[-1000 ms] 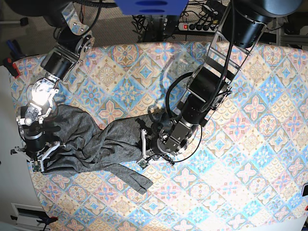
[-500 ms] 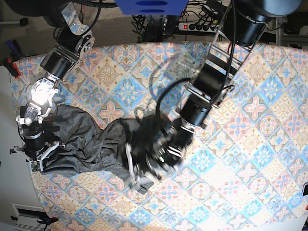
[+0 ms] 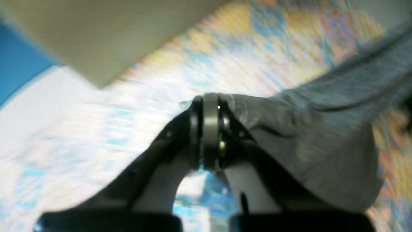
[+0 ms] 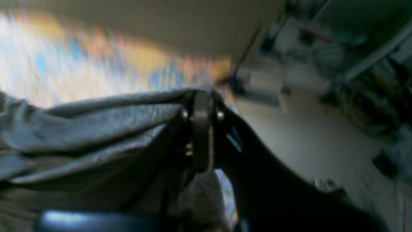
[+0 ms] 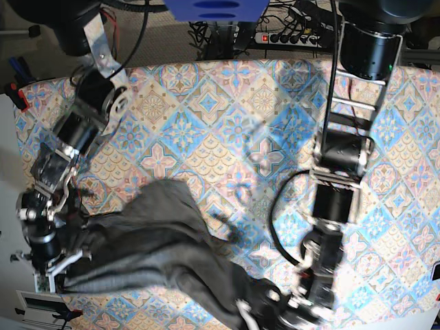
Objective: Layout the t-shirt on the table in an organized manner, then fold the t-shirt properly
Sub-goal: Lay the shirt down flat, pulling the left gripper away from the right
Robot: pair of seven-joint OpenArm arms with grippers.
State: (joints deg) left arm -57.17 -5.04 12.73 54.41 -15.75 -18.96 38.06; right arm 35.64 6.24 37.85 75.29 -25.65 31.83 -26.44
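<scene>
I see both sets of jaws clamped on the t-shirt: left gripper and right gripper hold it stretched up above the counter, near its front edge.

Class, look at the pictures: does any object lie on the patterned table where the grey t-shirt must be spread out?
Nothing visible does. Both grippers, left gripper and right gripper, are shut on the t-shirt, and the table shows only its patterned cloth.

The t-shirt stretches between both arms along the table's near edge.
</scene>
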